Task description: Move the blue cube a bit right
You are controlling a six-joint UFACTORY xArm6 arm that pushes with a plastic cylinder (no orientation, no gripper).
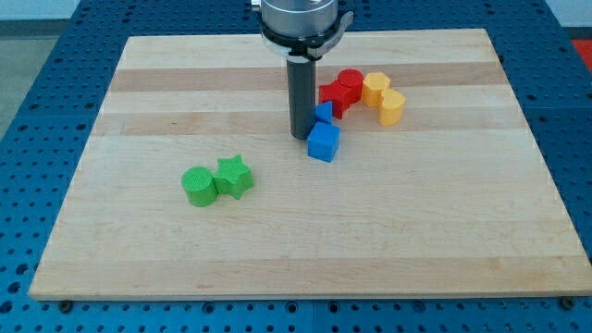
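Tip of dark rod (300,136), no pincer fitted, resting on pale wooden board (185,250), just left of blue plastic cube (323,143).

My rod is cut off by the view's top edge, so only its metal collar (296,20) and the dark shaft below it show; the arm above is out of sight. My tip (302,137) stands just left of the blue cube (323,142), and whether the two touch cannot be told. The shaft hides the left part of a second blue block (324,113) behind the cube, so its shape stays unclear. The two red blocks (342,90) overlap each other, but their outlines can be made out. The blue perforated base (37,111) around the wooden surface (277,240) runs off every edge.
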